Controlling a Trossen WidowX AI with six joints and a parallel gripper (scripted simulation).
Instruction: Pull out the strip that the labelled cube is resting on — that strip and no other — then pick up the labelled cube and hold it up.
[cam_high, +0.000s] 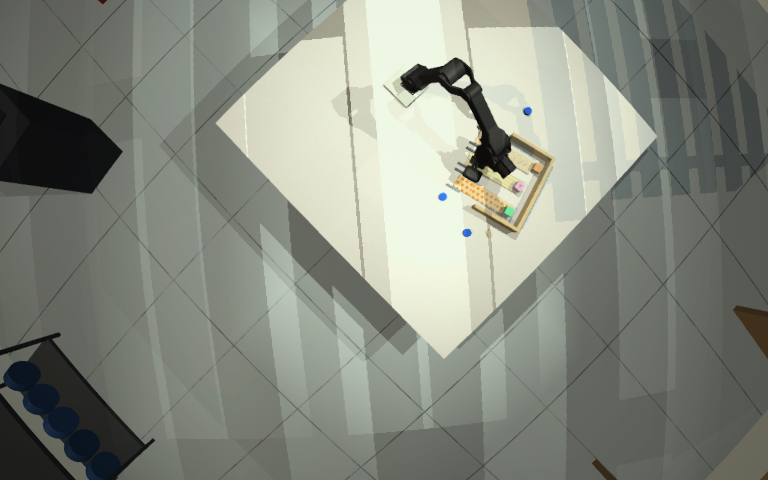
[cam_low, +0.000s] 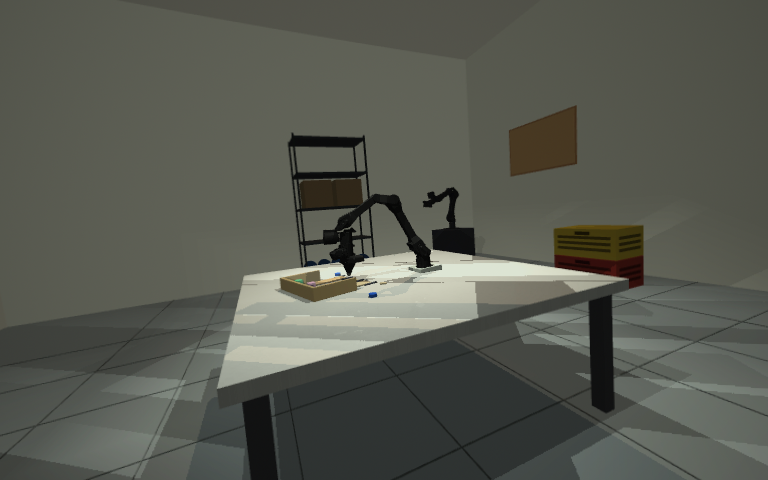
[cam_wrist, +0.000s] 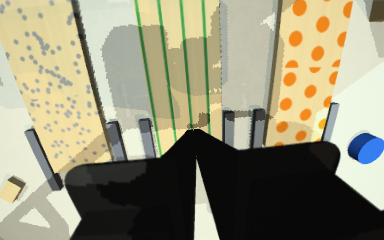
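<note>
Where the black arm (cam_high: 481, 110) reaches down over the open end of the wooden tray (cam_high: 538, 186), its pincer (cam_wrist: 194, 131) is pinched fully together, the two dark fingers meeting in a point at the near end of the green-lined strip (cam_wrist: 175, 60). Whether that thin strip end is caught between the tips cannot be told from the wrist view (the tips touch or nearly touch it, and no gap shows between them).

Three strips lie side by side on the pale surface (cam_high: 317, 169): a grey-speckled strip (cam_wrist: 45, 80) on one side, the green-lined one in the middle, and an orange-dotted strip (cam_wrist: 305, 70) on the other. Short grey rails (cam_wrist: 116, 140) stand upright at the strips' near ends.

From the top view, the strips run into the tray, and three small cubes sit at their far ends near the tray's back wall: an orange-tan cube (cam_high: 536, 168), a pink cube (cam_high: 518, 186) and a green cube (cam_high: 508, 211). The pink one lies in the middle lane, in line with the pincer; a label on any cube is too small to read.

Blue discs (cam_high: 442, 196) rest on the surface around the tray, one showing just beside the orange-dotted strip in the wrist view. A small tan block (cam_wrist: 12, 190) lies apart from the speckled strip.
</note>
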